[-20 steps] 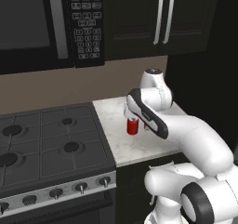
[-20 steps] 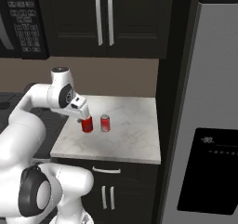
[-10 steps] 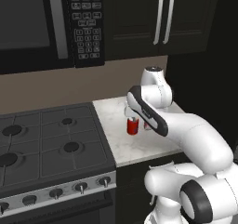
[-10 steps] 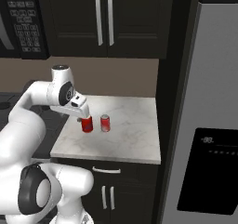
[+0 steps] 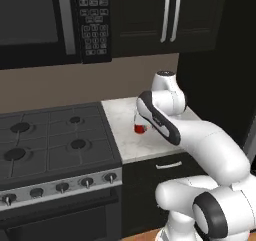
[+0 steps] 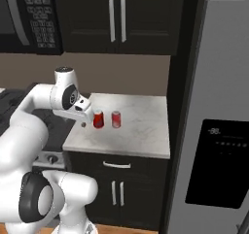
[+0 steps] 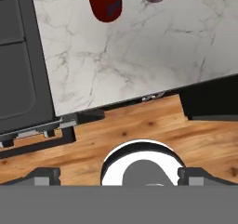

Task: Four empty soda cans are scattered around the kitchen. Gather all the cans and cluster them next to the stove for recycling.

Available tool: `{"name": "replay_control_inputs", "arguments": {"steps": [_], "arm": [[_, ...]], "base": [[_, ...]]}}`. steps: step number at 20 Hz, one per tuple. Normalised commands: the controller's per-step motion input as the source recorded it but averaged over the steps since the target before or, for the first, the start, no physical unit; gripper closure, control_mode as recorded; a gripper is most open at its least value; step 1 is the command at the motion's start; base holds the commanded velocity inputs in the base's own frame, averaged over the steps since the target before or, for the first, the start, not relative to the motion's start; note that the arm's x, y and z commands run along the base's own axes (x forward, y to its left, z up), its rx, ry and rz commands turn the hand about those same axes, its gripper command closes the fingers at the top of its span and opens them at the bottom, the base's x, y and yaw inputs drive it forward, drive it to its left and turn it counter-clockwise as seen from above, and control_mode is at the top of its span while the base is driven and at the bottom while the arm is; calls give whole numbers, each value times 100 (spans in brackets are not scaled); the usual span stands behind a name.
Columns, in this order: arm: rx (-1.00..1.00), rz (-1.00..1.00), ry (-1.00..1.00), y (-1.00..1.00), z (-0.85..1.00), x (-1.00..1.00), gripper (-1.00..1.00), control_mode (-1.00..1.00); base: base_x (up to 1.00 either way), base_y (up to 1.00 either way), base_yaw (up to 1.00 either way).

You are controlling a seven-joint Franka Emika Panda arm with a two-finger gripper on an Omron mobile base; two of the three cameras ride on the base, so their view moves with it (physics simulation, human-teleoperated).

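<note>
The arm bends forward from the base and folds back at the elbow, its hand held low over the marble counter (image 6: 141, 126) just right of the stove (image 5: 50, 145). The gripper (image 6: 83, 121) hangs at the counter's left edge beside a red can (image 6: 98, 119); its jaws stand wide apart and hold nothing. In the hand view the two finger tips sit far apart at the bottom corners, with the can (image 7: 104, 2) ahead at the top and clear of them.

From the left: the stove's burners and grates, its row of knobs (image 5: 60, 186) along the front, a microwave (image 5: 55, 22) above it. Then the counter, a narrow slab between stove and fridge (image 6: 214, 131), with dark cabinets (image 6: 116, 14) overhead and a drawer (image 6: 116, 165) below. Two red cans stand upright on it, the second can (image 6: 116, 119) just right of the first, near but not touching.

The counter's right half and front strip lie bare. The hand view shows wood floor (image 7: 153, 125) below the counter's front edge.
</note>
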Motion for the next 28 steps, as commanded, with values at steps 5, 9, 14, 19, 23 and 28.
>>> {"name": "replay_control_inputs", "arguments": {"steps": [5,9,14,19,23,28], "arm": [[0,0,0,0,0,0,-100,100],[0,0,0,0,0,0,-100,100],[0,0,0,0,0,0,-100,100],[0,0,0,0,0,0,-100,100],[0,0,0,0,0,0,-100,100],[0,0,0,0,0,0,-100,100]], "base": [[-49,1,16],[-26,1,80],[-6,0,100],[-4,0,100],[0,-1,100],[0,-2,100]]}}
